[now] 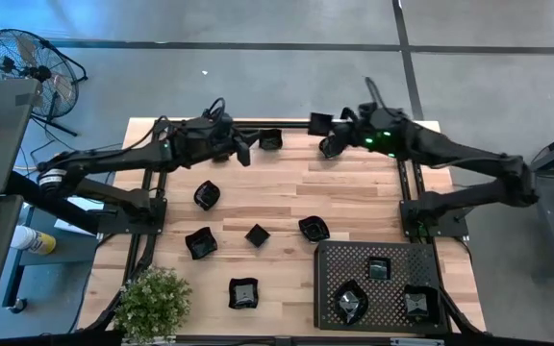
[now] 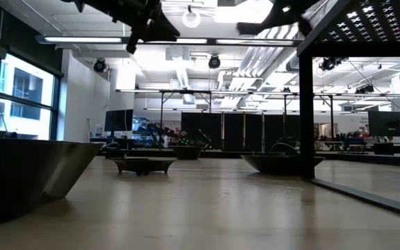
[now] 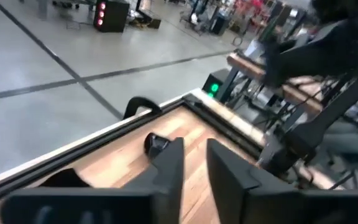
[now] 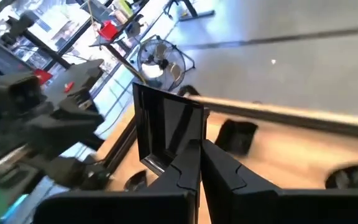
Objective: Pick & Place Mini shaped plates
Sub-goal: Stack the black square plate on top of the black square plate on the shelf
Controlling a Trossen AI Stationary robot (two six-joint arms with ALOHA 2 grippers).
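Several mini shaped plates, small glossy black dishes, lie on the wooden table: (image 1: 207,195), (image 1: 200,242), (image 1: 257,234), (image 1: 314,229), (image 1: 243,293), and one near the far edge (image 1: 270,138). Three more sit in the black perforated tray (image 1: 378,252) at the near right. My right gripper (image 1: 326,140) is raised above the table's far edge and is shut on a square plate (image 4: 166,127). My left gripper (image 1: 244,151) is open and empty, raised just left of the far-edge plate; its fingers (image 3: 169,168) stand apart. My right gripper pinches the square plate between its two fingers at one edge (image 4: 180,157). The plate is lifted clear of the table. It stands up on edge beyond the fingertips, its hollow face toward the wrist camera.
A potted plant (image 1: 152,303) stands at the table's near left corner. A floor fan (image 1: 27,67) stands beyond the far left corner. In the low view a large near plate (image 2: 19,173) fills the left, and the tray's edge (image 2: 367,187) runs along the right.
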